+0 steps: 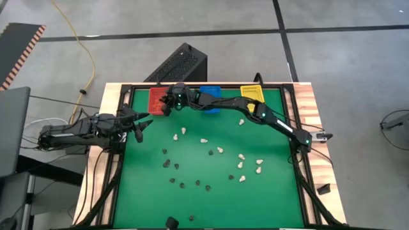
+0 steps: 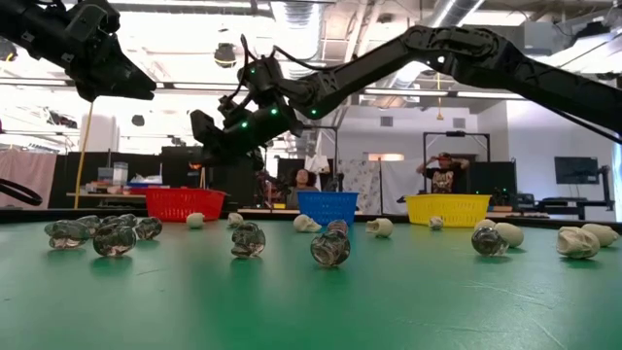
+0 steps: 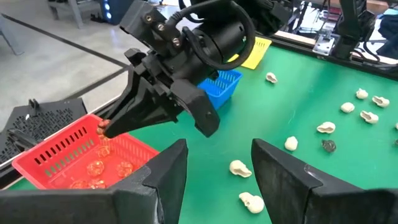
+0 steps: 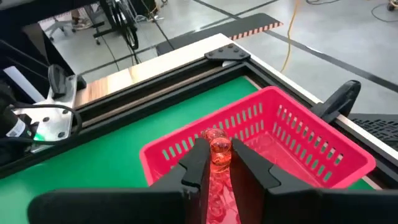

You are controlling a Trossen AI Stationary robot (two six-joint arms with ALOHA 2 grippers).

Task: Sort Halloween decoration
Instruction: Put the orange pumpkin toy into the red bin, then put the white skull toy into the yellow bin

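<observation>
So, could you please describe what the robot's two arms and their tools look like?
Both arms are black and jointed, with black cables looped along them. The right arm shows small green lights. The right tool has a blocky body with screw heads, tapering to two slim fingers. The left tool has broad, wedge-shaped matte fingers.

Three bins in the row: the blue bin [image 1: 209, 91] in the middle, the red bin [image 1: 156, 96] on one side of it, the yellow bin [image 1: 251, 93] on the other. Two arms over the mat, the left arm [image 1: 83, 131] and the right arm [image 1: 275, 121]. Cream trinkets [image 1: 220, 151], scattered in front of the blue bin: about ten. Dark trinkets [image 1: 176, 166], further out from it: about ten too. Orange trinkets [image 3: 96, 167] in the red bin: at least three, plus one orange trinket [image 4: 219, 146] held above them. Two people [image 2: 445, 170] far behind the blue and yellow bins.
</observation>
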